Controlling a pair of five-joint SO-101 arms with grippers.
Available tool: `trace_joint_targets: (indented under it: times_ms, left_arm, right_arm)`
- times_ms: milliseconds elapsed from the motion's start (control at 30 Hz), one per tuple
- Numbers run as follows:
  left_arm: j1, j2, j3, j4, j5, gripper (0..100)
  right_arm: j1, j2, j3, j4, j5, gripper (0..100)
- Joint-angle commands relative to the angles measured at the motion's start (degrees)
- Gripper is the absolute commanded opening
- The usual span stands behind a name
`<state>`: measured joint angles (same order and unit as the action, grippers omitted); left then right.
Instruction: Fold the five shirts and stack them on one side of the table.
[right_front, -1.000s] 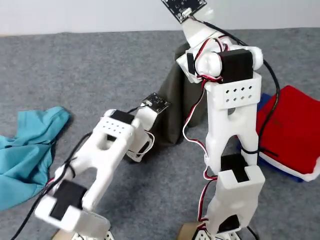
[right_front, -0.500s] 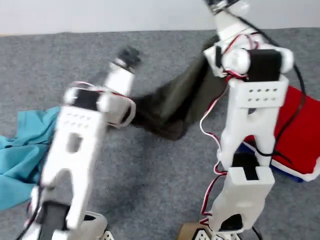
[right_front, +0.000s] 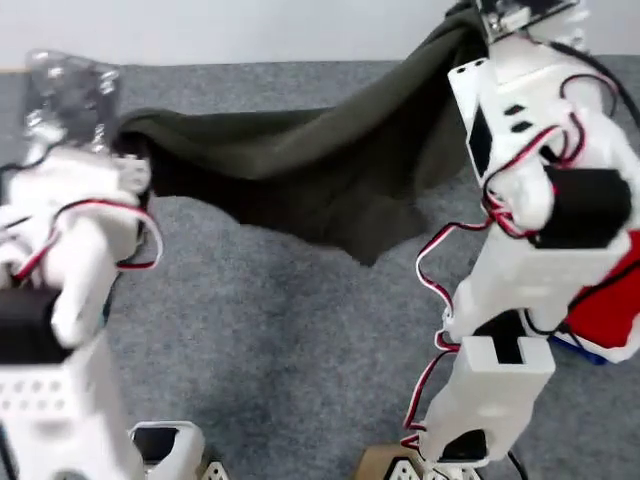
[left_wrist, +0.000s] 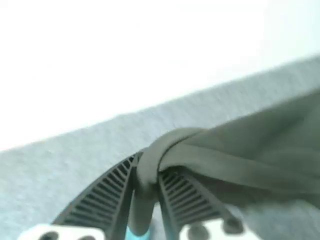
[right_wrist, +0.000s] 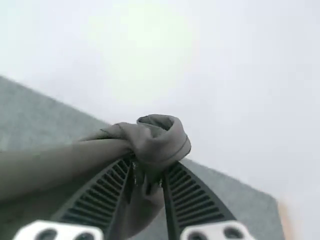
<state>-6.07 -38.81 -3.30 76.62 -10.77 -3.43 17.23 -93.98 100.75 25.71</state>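
We hold the dark olive shirt (right_front: 320, 185) stretched in the air above the grey table (right_front: 280, 360). Our left gripper (left_wrist: 147, 172) and right gripper (right_wrist: 148, 170) are each clamped on 1 bunched corner. We judge this the spreading step; laying it flat next calls for even tension.

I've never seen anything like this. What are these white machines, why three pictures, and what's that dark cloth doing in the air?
These are two small robot arms, each ending in a two-fingered gripper. One picture looks down over the grey table; the other two come from cameras on the arms' wrists. The left gripper and the right gripper each pinch one end of a dark olive shirt, which hangs stretched between them above the table. A red shirt lies on the table by the right arm.
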Motion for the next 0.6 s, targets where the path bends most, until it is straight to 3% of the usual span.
trace_joint_targets:
  times_ms: [0,333,567]
  left_arm:
    - [-2.5,-6.1,-2.2,-6.5,0.1,0]
    - [-4.0,-16.7,-2.2,-9.9,-0.3,0]
    - [-10.9,-20.5,-2.2,-11.6,-0.3,0]
  right_arm:
    - [0.8,-6.4,-2.0,2.1,0.8,1.0]
    - [0.6,-15.4,-1.8,2.2,7.1,1.0]
    - [-2.0,-18.8,10.2,2.2,7.9,1.0]
